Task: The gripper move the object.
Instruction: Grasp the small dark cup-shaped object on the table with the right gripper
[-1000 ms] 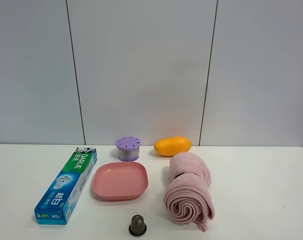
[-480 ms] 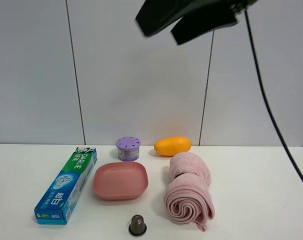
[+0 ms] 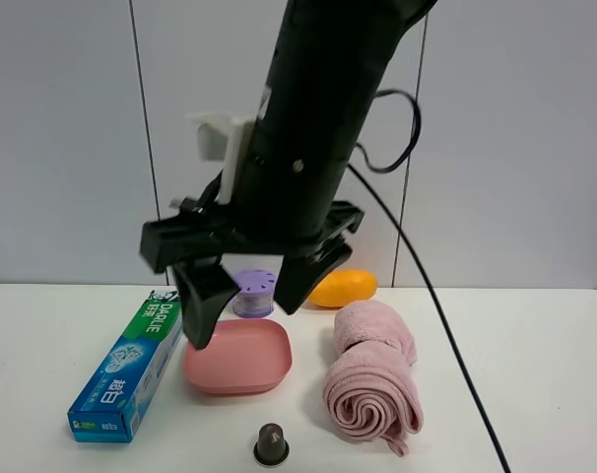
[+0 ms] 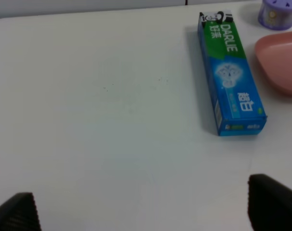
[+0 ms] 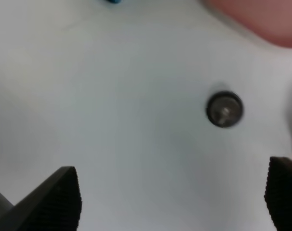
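Observation:
The object, a tiny dark grey-brown capsule [image 3: 271, 444], stands upright near the table's front edge. From above it shows in the right wrist view [image 5: 224, 109]. My right gripper [image 3: 247, 317] hangs open on a thick black arm, high above the pink dish and behind the capsule. Its jaws stand wide apart and empty in the right wrist view [image 5: 172, 192]. My left gripper [image 4: 143, 211] is open and empty over bare table, left of the toothpaste box [image 4: 230, 79]. It does not show in the exterior high view.
A blue-green toothpaste box [image 3: 131, 365] lies at the left. A pink dish [image 3: 241, 363] sits mid-table, a purple holed-lid container [image 3: 256, 286] behind it, partly hidden. An orange fruit-like thing [image 3: 346, 288] and a rolled pink towel [image 3: 372, 379] lie at the right.
The right arm has come down from the top of the exterior high view to hang open above the pink dish. The capsule and other things have not moved.

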Tool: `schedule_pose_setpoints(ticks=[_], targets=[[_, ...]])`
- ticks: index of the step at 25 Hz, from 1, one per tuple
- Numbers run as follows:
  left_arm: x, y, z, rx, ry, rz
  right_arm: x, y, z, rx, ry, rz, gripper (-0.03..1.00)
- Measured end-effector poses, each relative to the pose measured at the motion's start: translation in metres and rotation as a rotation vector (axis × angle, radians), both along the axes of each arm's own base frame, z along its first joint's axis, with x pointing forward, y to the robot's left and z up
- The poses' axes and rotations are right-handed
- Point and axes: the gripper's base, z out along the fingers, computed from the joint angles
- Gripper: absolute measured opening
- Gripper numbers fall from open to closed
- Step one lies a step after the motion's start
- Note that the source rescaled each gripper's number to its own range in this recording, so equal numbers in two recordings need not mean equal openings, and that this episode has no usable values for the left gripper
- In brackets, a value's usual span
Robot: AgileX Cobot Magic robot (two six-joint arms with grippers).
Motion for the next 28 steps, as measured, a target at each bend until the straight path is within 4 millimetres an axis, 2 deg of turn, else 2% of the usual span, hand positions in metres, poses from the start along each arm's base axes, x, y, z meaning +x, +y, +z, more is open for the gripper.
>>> schedule_pose_setpoints(ticks=[3,8,15,22,28], targets=[[0.0,0.0,0.0,0.0,0.0,0.0,0.004,0.008,-0.019,-0.015,0.017,-0.02,0.91],[0.0,0.0,0.0,0.0,0.0,0.0,0.016,0.009,-0.047,-0.102,-0.009,-0.089,0.91],[0.0,0.0,0.0,0.0,0.0,0.0,0.023,0.014,-0.086,-0.174,0.014,-0.089,0.91],[0.0,0.0,0.0,0.0,0.0,0.0,0.027,0.018,-0.115,-0.193,0.03,-0.084,0.87],[0.0,0.0,0.0,0.0,0.0,0.0,0.029,0.019,-0.126,-0.211,0.017,-0.069,0.82]])
